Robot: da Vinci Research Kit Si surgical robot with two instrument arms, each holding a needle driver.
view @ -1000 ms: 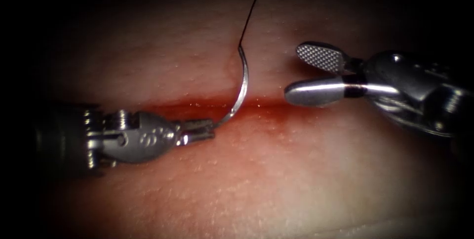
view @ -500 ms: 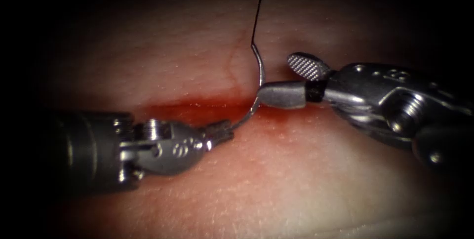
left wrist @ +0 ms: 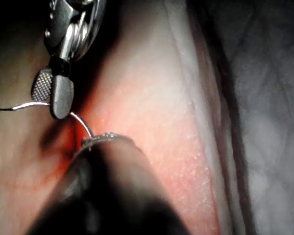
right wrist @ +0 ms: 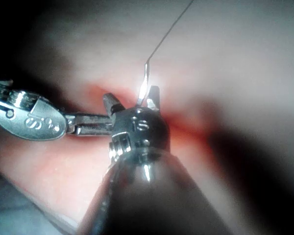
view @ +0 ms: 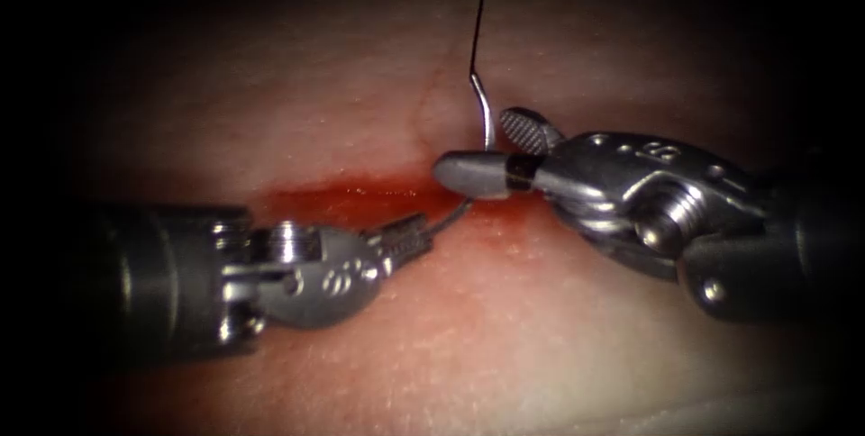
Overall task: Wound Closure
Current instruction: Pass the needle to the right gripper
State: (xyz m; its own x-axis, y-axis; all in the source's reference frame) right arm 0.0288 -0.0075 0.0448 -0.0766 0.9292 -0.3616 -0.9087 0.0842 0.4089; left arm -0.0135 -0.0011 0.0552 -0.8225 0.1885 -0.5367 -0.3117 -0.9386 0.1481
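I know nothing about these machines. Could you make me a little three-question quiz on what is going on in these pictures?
1. True or false: the left tool holds the needle near its pointed end.
2. The right tool has its jaws: A) shut on the thread, B) open around the needle, C) shut on the tissue.
3. Fill in: the thread is joined to the needle's ____ end.

Key
1. True. Its jaws are shut on the needle over the cut, and the needle is free of the tissue.
2. B.
3. Blunt (rear) end.
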